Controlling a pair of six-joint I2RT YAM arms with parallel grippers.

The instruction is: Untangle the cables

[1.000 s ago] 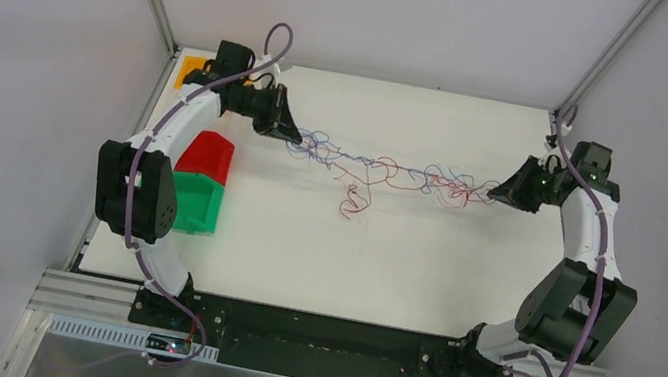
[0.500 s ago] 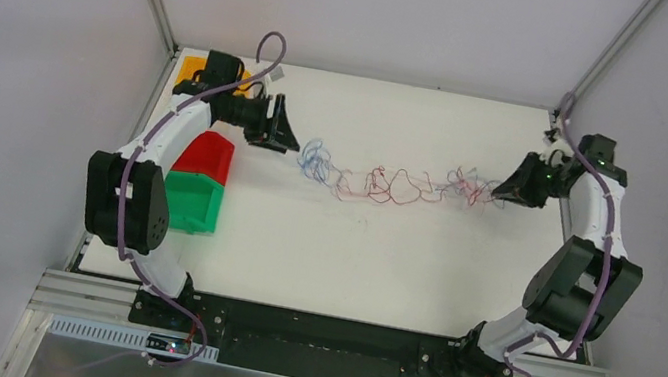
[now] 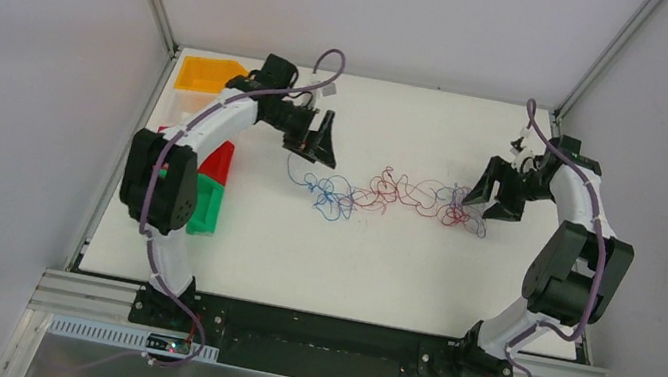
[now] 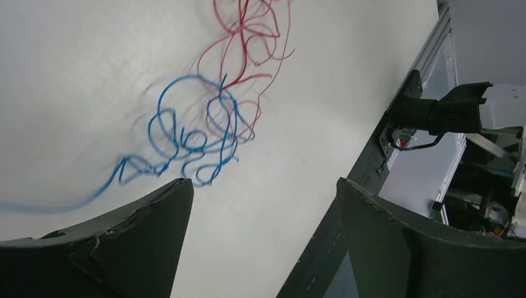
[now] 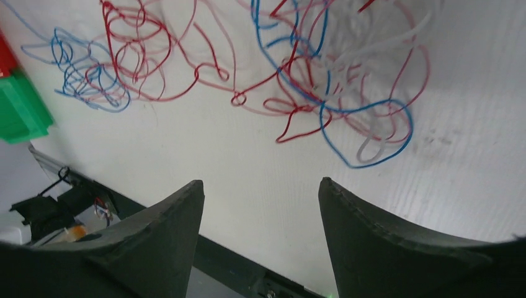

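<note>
Both arms bent inward, left fingers [image 4: 111, 248] and right fingers [image 5: 142, 248] wide apart, empty.

Hair-thin curly red, blue and purple wires [image 3: 390, 192] lie flat on the white table [image 3: 398, 270] in one loose chain running left to right across mid-table, interlinked and not separated.
- Left end: blue knot [image 3: 329, 193] [image 4: 192, 133] of small tight loops. A single blue tail runs up-left, blurred in the left wrist view.
- Middle: red loops [image 3: 389, 189] [image 5: 139, 43], wider and more open, overlapping the blue knot.
- Right end: mixed clump [image 3: 456, 211] [image 5: 335, 93] of crossed red and blue, plus a pale strand [image 5: 372, 133] threaded through it.
</note>
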